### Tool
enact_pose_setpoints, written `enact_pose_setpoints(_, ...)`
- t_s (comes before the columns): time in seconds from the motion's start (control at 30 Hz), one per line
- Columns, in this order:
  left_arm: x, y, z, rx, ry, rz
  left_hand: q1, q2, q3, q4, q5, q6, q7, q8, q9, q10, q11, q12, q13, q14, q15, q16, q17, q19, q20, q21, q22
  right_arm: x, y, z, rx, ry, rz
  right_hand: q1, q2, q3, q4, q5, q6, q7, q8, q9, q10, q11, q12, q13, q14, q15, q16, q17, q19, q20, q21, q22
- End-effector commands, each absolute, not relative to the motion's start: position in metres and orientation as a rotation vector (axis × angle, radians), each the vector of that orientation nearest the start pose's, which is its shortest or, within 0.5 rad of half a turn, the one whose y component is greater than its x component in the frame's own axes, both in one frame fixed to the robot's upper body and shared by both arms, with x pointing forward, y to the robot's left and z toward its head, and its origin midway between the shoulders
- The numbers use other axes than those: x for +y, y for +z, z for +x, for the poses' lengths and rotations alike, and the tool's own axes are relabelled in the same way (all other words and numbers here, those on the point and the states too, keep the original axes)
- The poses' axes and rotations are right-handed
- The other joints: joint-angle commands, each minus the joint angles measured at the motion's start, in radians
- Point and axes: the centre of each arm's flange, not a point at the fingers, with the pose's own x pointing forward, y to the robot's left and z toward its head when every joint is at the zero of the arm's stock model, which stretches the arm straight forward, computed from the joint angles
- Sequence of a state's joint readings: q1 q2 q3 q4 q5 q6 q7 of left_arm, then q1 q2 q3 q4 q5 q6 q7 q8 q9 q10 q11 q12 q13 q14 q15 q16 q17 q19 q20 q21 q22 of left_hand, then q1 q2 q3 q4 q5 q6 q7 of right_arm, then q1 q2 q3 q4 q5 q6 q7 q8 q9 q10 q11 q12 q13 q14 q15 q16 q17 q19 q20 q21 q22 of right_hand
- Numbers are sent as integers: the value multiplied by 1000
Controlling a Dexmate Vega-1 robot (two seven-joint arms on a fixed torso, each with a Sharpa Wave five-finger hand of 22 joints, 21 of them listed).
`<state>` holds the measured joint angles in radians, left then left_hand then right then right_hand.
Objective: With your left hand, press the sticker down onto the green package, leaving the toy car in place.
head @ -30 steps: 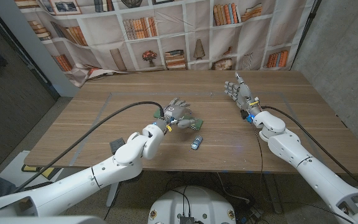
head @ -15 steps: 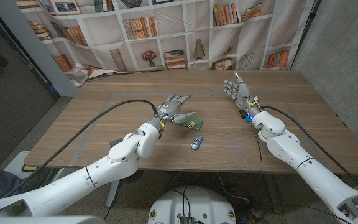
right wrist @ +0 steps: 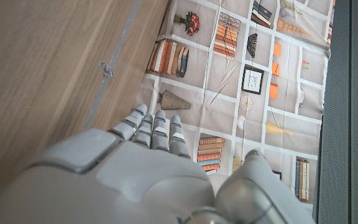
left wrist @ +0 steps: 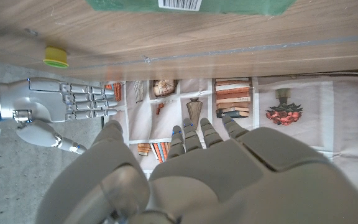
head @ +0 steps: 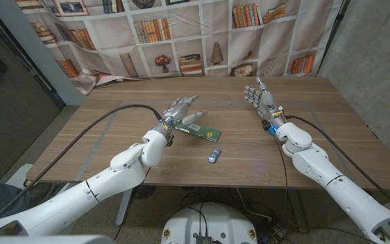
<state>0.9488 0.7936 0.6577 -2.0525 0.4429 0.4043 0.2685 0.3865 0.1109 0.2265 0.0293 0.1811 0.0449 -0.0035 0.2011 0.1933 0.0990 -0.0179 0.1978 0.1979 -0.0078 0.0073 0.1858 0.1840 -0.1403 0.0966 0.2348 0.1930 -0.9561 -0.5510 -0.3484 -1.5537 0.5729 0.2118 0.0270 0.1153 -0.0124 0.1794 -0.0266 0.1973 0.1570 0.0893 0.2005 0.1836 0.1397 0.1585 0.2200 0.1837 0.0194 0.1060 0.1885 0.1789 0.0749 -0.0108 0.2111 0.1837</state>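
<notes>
Now left hand [head: 181,114] open beside green package [head: 205,133].

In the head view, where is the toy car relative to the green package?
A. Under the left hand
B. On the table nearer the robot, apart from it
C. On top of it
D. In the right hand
B: the toy car lies on the bare table, apart from the green package.

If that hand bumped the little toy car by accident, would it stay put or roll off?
Probably roll. The toy car sits on bare smooth wood near the table's front edge, with nothing touching it. It looks small beside the green package, so likely light. Whether its wheels turn freely is too small to tell.
</notes>
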Motion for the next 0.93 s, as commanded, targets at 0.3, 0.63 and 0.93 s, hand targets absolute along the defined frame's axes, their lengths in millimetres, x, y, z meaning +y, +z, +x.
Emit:
enact_pose_setpoints(0.3,222,-12,558,-633,-179,701,-21,-6,-9,17,0,41,17,13,2,28,24,17,1,20,11,9,3,12,-2,5,4,-252,-25,607,-641,323,-35,11,-1,2,-5,-5,9,7,-3,5,10,2,3,5,11,2,2,3,15,-3,5,3)
enact_pose_setpoints(0.63,228,-8,560,-646,-195,657,-30,-13,-16,21,0,47,22,13,1,37,30,20,1,24,12,10,3,16,-3,7,5,-253,-24,610,-640,320,-28,10,0,2,-5,-5,9,7,-3,5,11,3,3,5,12,2,2,4,18,-2,5,3)
enact_pose_setpoints(0.93,227,-5,562,-652,-178,690,-34,-17,-20,23,0,54,23,15,1,37,30,20,1,25,11,9,3,13,0,6,5,-252,-21,615,-641,318,-17,10,1,1,-5,-6,10,6,-3,5,11,3,3,5,13,2,2,4,18,-1,5,3)
